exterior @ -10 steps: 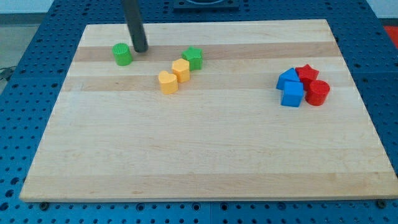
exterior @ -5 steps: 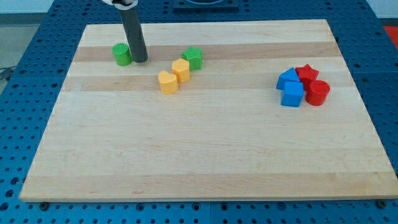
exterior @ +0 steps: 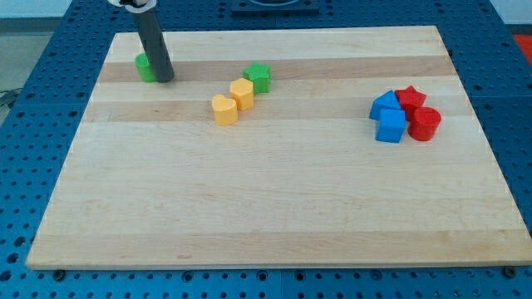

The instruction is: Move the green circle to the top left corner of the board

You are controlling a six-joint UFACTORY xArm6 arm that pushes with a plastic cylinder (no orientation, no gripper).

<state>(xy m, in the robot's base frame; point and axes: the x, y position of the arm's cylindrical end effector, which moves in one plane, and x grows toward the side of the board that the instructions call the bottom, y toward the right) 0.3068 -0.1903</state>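
Note:
The green circle (exterior: 145, 66) is a small green cylinder near the top left of the wooden board (exterior: 274, 208). The dark rod partly hides its right side. My tip (exterior: 164, 80) rests on the board, touching the green circle's lower right side. A second green block, a star (exterior: 258, 76), lies further to the view's right, apart from my tip.
Two yellow blocks (exterior: 232, 101) sit side by side just below and left of the green star. At the view's right, two blue blocks (exterior: 388, 116) and two red blocks (exterior: 418, 113) are clustered together. The board's top left corner (exterior: 116, 37) is up and left of the circle.
My tip moved to the green circle's right side, then slid to the view's left, pushing the circle left and slightly up toward the top left corner.

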